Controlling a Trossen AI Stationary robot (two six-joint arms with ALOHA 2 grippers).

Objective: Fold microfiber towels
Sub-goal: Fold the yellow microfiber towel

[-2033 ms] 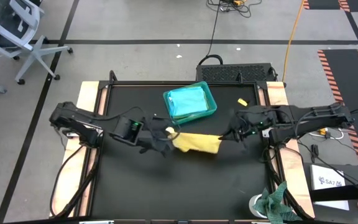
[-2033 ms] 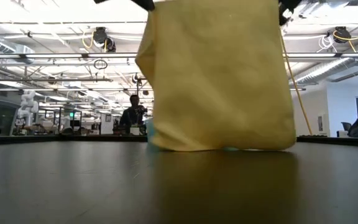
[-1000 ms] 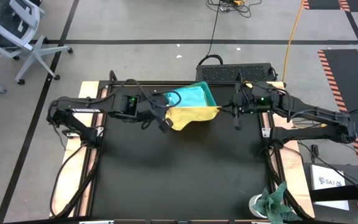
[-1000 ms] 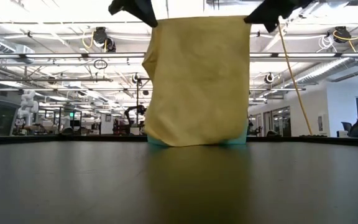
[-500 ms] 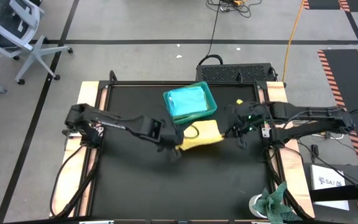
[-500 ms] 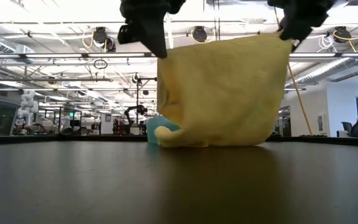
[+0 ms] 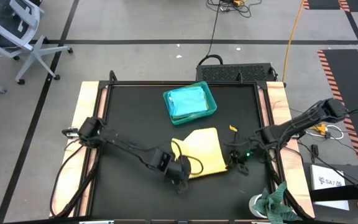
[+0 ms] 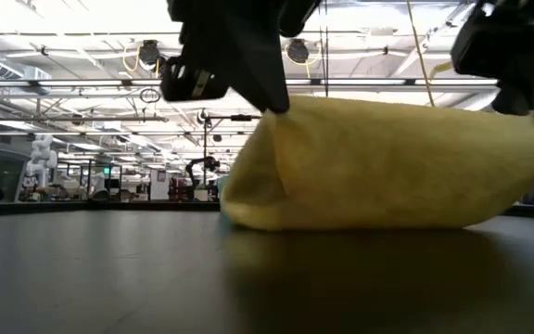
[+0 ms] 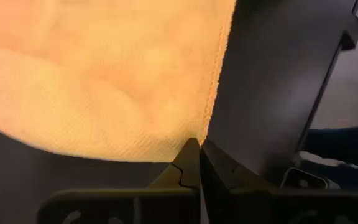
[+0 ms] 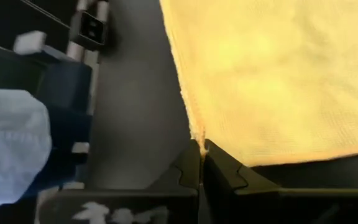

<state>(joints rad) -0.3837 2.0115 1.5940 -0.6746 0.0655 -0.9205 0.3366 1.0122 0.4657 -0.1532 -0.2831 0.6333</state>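
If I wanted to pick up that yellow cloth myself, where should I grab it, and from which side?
Probably by its two near corners, coming down from above. The yellow towel is partly held up off the black table, and only edges and corners give thin fabric to pinch. The left gripper and right gripper each pinch one such corner, fingers shut on the cloth, keeping it spread between them.

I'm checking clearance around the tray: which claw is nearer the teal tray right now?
Left, only slightly. The left claw and right claw both pinch near corners of the yellow towel, well short of the teal tray.
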